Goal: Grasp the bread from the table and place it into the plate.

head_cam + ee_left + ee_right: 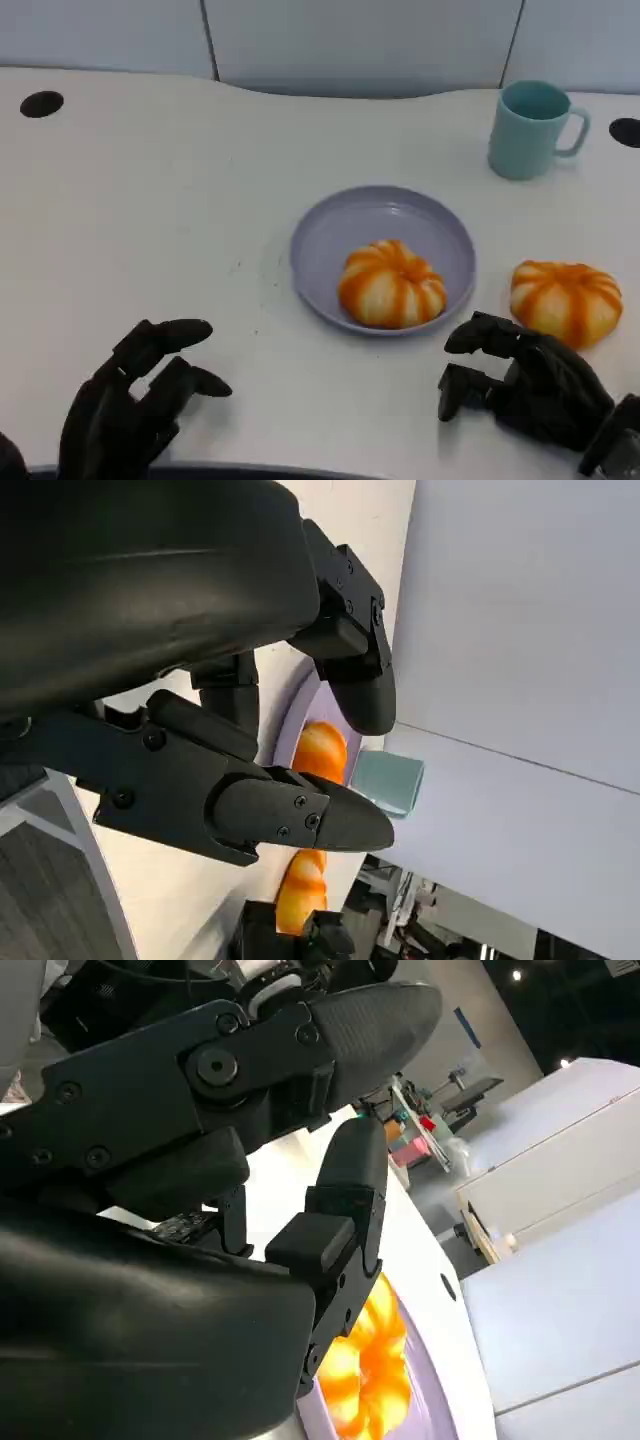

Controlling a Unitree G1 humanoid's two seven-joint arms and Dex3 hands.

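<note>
White table (150,220) – grey wall panels (350,40)

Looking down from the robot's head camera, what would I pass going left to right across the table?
Left hand → purple plate with a bread in it → right hand → second bread on the table. The teal mug stands further back and overlaps these in the order.
</note>
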